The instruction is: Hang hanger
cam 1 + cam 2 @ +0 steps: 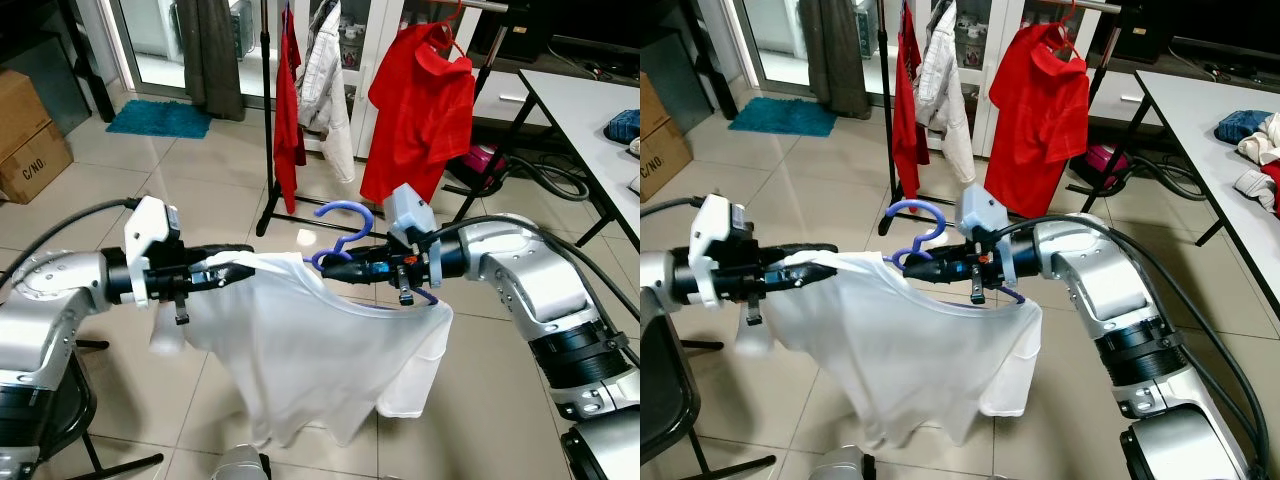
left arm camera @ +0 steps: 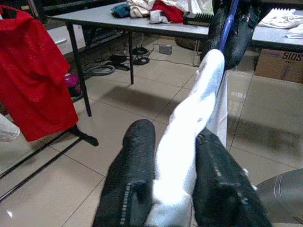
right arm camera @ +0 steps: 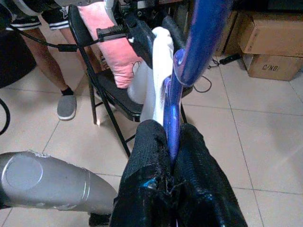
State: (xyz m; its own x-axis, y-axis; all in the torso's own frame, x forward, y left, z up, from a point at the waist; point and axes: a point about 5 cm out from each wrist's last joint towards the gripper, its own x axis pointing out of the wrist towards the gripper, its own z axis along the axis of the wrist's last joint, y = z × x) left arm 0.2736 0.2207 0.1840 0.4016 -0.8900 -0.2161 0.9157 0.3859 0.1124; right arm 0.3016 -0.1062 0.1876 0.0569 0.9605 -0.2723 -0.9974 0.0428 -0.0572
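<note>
A blue hanger (image 1: 345, 226) carries a white T-shirt (image 1: 310, 350) that hangs at chest height between my arms. My right gripper (image 1: 342, 268) is shut on the hanger just below its hook, and in the right wrist view its fingers (image 3: 147, 156) clamp the blue bar (image 3: 201, 42). My left gripper (image 1: 215, 276) is shut on the shirt's shoulder; the left wrist view has white cloth (image 2: 182, 156) pinched between the fingers (image 2: 135, 184). Beyond the hanger stands a black clothes rack (image 1: 267, 120).
On the rack hang a red shirt (image 1: 420, 110), a white jacket (image 1: 325, 80) and another red garment (image 1: 288, 100). A grey table (image 1: 580, 110) runs along the right. A cardboard box (image 1: 25, 140) and a black chair (image 1: 60, 420) are on the left. A person's leg (image 3: 52, 71) stands by a chair with a pink cushion (image 3: 111, 42).
</note>
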